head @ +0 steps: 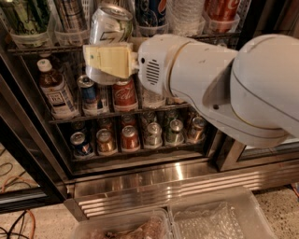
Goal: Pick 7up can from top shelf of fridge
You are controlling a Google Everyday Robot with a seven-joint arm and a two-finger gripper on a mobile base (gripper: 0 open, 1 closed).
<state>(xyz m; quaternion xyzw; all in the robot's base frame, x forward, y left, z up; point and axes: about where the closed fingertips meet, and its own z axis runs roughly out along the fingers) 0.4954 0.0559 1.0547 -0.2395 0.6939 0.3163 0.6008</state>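
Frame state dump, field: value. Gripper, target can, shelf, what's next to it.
gripper: in front of the top shelf, left of centre, shut on the 7up can
7up can: tilted, silver lid toward the upper right, mid-body hidden by the gripper
top shelf: clear holders with other tall cans
neighbour: Pepsi can just right of the held can
fridge: open, lower racks full of bottles and short cans
clear of holder: cannot tell

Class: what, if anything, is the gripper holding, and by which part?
The gripper, at the top shelf, holds the 7up can around its lower body; the can tilts with its lid uppermost.
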